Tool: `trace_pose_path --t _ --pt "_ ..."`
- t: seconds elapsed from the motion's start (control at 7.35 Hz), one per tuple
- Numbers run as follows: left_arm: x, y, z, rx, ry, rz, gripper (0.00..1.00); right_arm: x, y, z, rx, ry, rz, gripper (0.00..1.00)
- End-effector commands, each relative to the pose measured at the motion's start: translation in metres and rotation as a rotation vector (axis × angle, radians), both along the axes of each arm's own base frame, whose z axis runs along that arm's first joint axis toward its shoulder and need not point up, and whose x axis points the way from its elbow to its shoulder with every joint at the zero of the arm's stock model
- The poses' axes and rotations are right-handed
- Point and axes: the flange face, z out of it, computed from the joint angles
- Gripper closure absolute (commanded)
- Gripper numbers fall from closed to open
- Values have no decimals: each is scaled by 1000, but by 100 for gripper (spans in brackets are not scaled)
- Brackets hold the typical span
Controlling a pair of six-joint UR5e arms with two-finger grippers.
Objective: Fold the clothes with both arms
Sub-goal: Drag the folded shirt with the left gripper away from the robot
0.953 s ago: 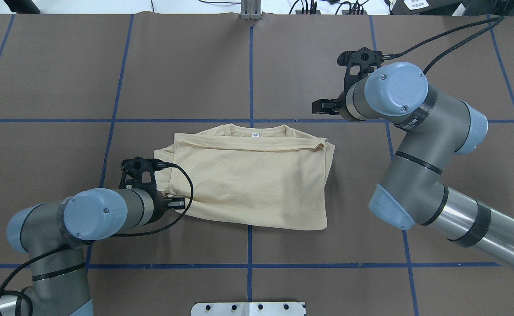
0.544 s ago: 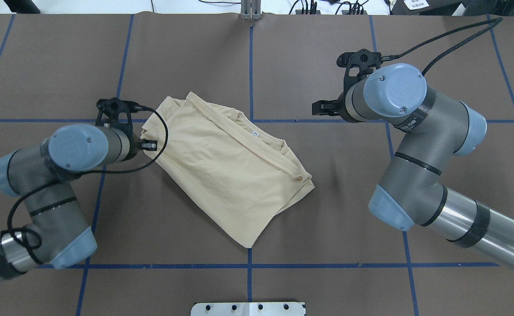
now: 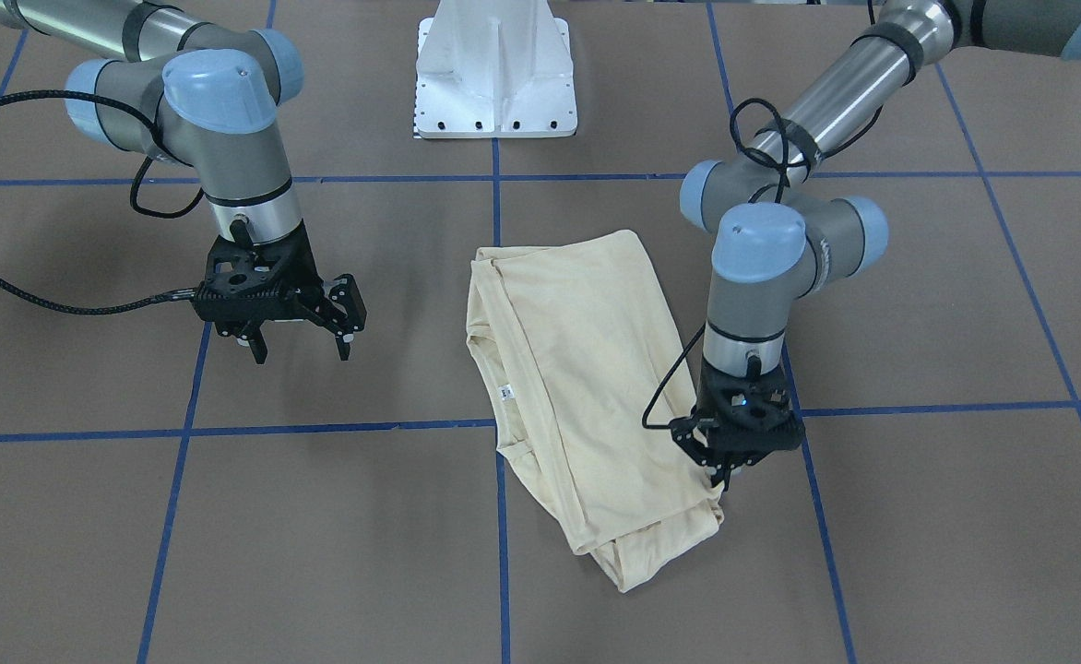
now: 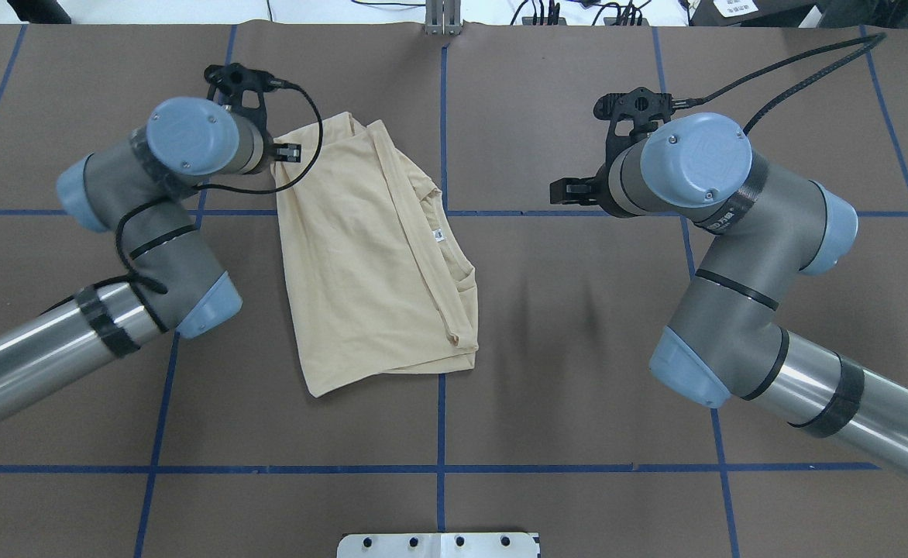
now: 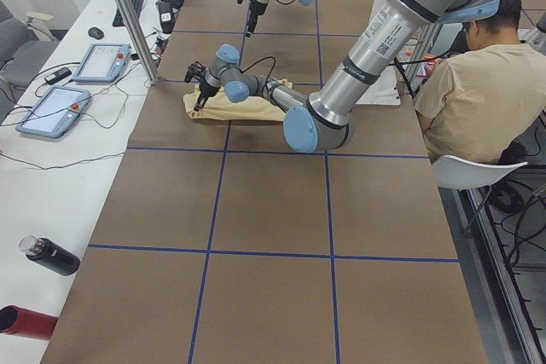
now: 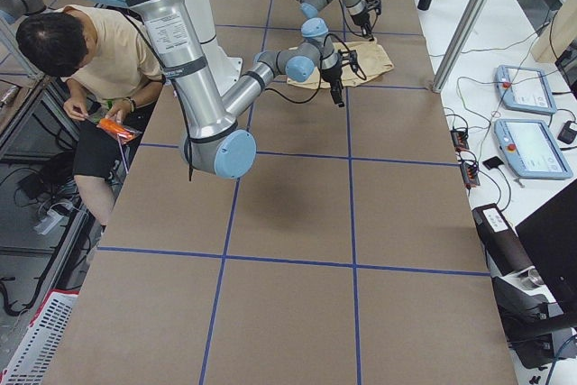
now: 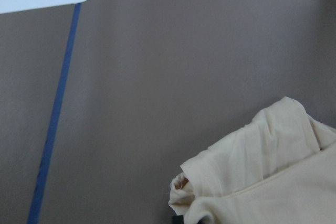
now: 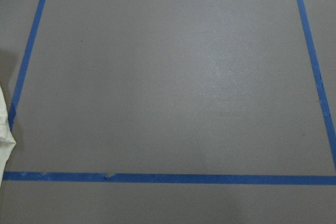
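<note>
Where left pincer (image 3: 723, 477) grips shirt (image 4: 361, 271), its edge bunches

1. Desk (image 4: 578, 349): brown covering, marked into large squares by blue tape lines (image 4: 440, 469).
2. White metal pedestal (image 3: 496, 69): bolted at the desk's robot-side edge, on the centre line.
3. White side desk (image 5: 51, 168), along the far edge of the main desk: carries two grey tablet-style controllers (image 5: 101, 62) (image 5: 49, 111), a keyboard (image 5: 135, 6), a mouse (image 5: 95, 32), loose cables, a black bottle (image 5: 49, 256) lying on its side, and a red bottle (image 5: 26, 321) at the frame's corner.
4. Aluminium post (image 5: 128, 14): rises between the two desks.
5. Person (image 6: 99, 51): seated behind the pedestal on a white chair (image 5: 469, 172), beige shirt, head bowed, holding something orange (image 6: 117, 126).
6. White slatted basket (image 6: 36, 349): on the floor.
</note>
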Motion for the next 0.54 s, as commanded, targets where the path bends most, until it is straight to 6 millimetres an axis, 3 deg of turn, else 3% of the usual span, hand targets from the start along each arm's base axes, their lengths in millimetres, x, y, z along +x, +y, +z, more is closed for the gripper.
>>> trace_pose_path --t 0.0,0.14,0.41 --pt "9 -28 -28 28 21 17 33 -4 3 -1 -3 -5 -3 0" --pt "-4 -32 -13 68 -11 35 0 -7 5 -5 0 -8 -7 0" --pt "-57 -36 23 166 -64 70 0 -21 13 -19 -24 -48 6 0"
